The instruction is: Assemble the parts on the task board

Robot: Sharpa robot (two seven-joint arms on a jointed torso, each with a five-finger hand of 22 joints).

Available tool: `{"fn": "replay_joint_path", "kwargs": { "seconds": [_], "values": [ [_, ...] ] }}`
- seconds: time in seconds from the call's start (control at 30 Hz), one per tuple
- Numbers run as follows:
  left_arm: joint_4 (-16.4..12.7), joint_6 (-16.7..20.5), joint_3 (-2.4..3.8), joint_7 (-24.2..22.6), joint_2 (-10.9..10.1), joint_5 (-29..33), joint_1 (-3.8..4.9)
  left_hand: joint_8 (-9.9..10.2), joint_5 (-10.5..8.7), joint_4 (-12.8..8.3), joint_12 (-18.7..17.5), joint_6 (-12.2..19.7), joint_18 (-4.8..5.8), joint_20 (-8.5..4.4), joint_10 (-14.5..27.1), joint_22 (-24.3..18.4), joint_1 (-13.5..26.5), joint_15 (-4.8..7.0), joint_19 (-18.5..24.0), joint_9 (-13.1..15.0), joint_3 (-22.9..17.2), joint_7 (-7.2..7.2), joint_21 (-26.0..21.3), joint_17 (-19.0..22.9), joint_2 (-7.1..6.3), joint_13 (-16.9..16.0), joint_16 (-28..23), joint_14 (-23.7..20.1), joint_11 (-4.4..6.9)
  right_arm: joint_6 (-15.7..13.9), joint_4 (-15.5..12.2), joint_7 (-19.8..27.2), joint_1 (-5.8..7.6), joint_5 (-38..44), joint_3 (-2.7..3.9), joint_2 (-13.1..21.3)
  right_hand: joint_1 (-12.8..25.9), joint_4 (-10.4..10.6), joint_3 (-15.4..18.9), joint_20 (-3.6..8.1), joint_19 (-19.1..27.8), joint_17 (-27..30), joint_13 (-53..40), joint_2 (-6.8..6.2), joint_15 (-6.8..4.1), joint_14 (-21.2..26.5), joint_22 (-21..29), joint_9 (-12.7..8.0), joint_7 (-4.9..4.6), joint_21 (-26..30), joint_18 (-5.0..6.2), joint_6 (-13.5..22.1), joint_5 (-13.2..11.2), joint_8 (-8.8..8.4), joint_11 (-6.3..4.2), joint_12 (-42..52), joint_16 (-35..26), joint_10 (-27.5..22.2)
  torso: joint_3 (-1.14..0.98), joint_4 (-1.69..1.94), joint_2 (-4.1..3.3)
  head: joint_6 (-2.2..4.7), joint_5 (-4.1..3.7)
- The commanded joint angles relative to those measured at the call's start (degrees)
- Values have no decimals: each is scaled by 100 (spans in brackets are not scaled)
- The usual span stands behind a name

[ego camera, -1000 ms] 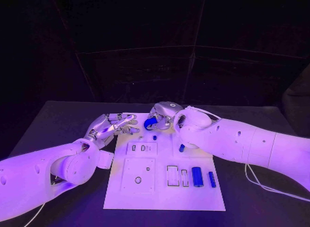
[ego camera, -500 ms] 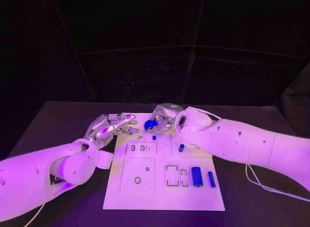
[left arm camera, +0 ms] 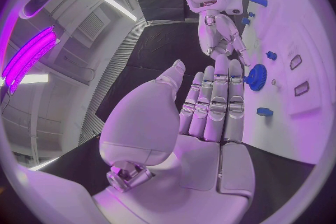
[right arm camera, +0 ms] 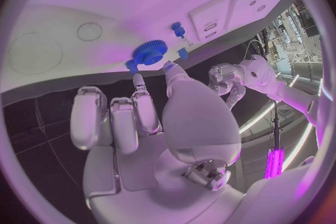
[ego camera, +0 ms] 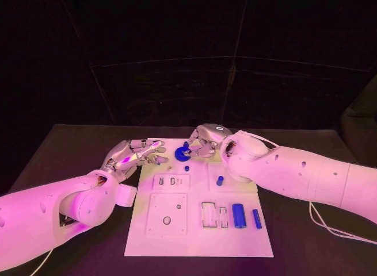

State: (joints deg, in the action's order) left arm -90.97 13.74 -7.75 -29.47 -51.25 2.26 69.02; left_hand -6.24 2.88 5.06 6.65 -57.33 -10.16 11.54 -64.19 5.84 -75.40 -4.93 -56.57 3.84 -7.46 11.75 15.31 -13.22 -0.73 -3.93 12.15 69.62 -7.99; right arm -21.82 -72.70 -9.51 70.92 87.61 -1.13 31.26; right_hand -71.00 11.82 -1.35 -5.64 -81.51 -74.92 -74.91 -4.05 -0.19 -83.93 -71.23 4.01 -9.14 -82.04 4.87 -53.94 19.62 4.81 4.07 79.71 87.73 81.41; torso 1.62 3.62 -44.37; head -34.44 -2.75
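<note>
The task board (ego camera: 197,236) lies mid-bench (ego camera: 64,149). A gear (ego camera: 182,153) sits at its far end between the left robot hand (ego camera: 139,153) and right robot hand (ego camera: 206,140); two cylinders (ego camera: 239,214) lie near its right edge.

White arms (ego camera: 304,172), silver jointed fingers (ego camera: 147,148)

The right hand (ego camera: 206,138) is still at the blue gear (ego camera: 183,153).

Blue gear (ego camera: 182,153) between both hands
</note>
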Motion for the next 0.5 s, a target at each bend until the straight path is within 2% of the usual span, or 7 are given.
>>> {"fn": "replay_joint_path", "kwargs": {
  "seconds": [0.03,0.07,0.13,0.23,0.37,0.5],
  "values": [
    [-1,-71,5,-24,-18,-27,9,38,-8,-33,-34,-32,-38,12,-38,-5,-5,-11,-40,-7,13,4,-20,-5,51,7,-18,6,-21,-638,-245,753,13,-529,1,342,-179,-104,-9,-3,-38,-918,-333,-6,-16,-481,-4,0,19,-12,-117,-34,-88,33,-6,40,10,40,4,-16,14,20,-36],
    [0,-71,5,-24,-25,-27,9,38,-8,-33,-34,-32,-38,12,-38,-5,-5,-11,-40,-7,13,4,-20,-5,51,7,-18,6,-21,-599,-328,871,13,-697,0,505,-318,-193,-37,2,-38,-921,-334,13,-20,-481,-5,0,21,-12,-117,-50,-197,40,-10,39,9,41,3,-25,18,23,-37],
    [2,-70,5,-26,-36,-27,9,41,-8,-37,-38,-32,-38,12,-38,-6,-8,-12,-41,-7,9,4,-21,-6,56,8,-21,6,-21,-517,-419,1045,14,-1001,-1,737,-427,-273,-48,4,-39,-926,-331,7,-22,-482,-13,-2,21,-13,-119,-59,-254,43,-11,34,10,39,-3,-40,19,29,-61],
    [2,-71,4,-28,-50,-27,10,43,-7,-44,-41,-34,-38,12,-41,-8,-13,-11,-42,-6,4,1,-23,-9,60,7,-25,8,-20,-349,-507,1376,14,-1581,-3,1129,-587,-399,-56,3,-42,-908,-318,-8,-20,-477,-26,-8,13,-17,-122,-51,-332,34,-8,20,1,30,-14,-96,28,50,-48],
    [11,-78,4,-31,-49,-27,10,44,-7,-49,-43,-37,-38,12,-45,-9,-16,-11,-44,-6,1,-2,-24,-11,63,7,-27,10,-18,-173,-527,1696,14,-2034,-5,1531,-729,-519,-58,-1,-35,-902,-294,-35,-13,-475,-16,-13,3,-11,-120,-25,-382,15,0,-3,-3,11,-49,-158,33,66,-36],
    [34,-86,4,-30,-27,-27,10,44,-7,-49,-43,-37,-38,12,-45,-9,-16,-11,-44,-6,1,-2,-24,-11,63,7,-27,10,-18,-22,-434,1883,13,-2348,-6,1798,-840,-615,-61,-3,-29,-905,-288,-52,-13,-476,-6,-11,3,-5,-118,-33,-397,16,-1,-11,-4,7,-74,-192,34,74,-59]
  ]
}}
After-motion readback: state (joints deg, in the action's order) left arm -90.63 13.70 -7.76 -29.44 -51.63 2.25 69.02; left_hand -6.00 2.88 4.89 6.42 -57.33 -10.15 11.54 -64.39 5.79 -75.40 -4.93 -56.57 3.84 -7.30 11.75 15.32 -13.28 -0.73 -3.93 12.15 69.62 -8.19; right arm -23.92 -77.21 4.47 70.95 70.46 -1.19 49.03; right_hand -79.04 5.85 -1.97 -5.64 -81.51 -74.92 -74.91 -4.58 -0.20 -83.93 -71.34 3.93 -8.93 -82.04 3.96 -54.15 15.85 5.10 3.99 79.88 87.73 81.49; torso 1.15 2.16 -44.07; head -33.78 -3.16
